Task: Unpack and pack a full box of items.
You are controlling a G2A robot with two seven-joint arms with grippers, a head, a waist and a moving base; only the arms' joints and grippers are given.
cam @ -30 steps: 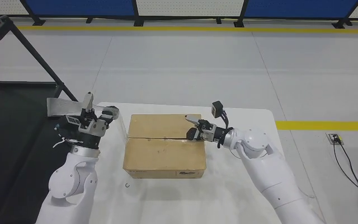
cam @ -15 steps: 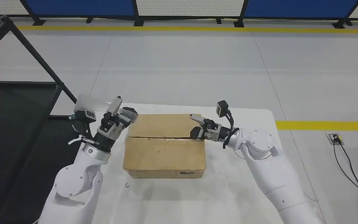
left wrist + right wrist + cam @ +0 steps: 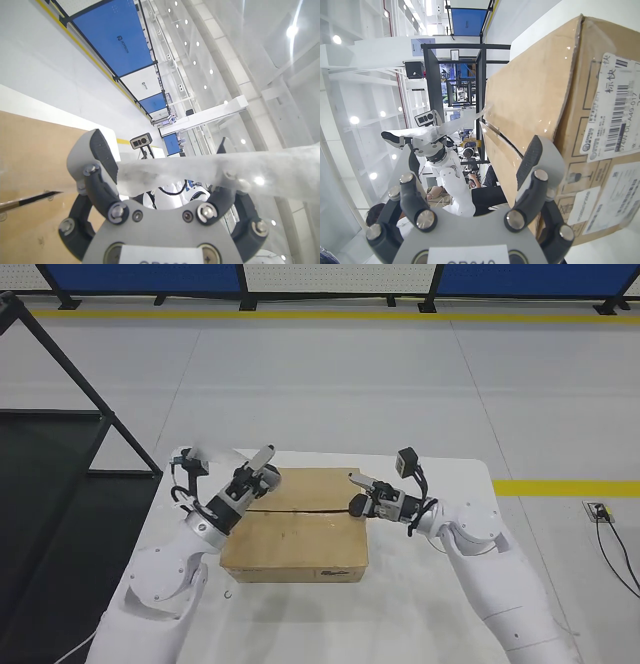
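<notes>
- My left gripper (image 3: 262,463): fingers spread wide, with a clear strip of tape (image 3: 250,160) clinging across them. It hangs over the box's left end.
- Brown cardboard box (image 3: 295,529) on the white table (image 3: 430,594), flaps shut. Its seam runs left to right between my grippers.
- My right gripper (image 3: 358,492): fingers parted, empty, just off the seam's right end. I judge it the better placed to lift a flap.

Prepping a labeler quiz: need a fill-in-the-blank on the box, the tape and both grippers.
The cardboard box sits on a ___ table. A strip of clear tape lies across the left gripper, whose jaws are ___. The right gripper, by the box's end, holds ___.
Missing: white; open; nothing.
</notes>
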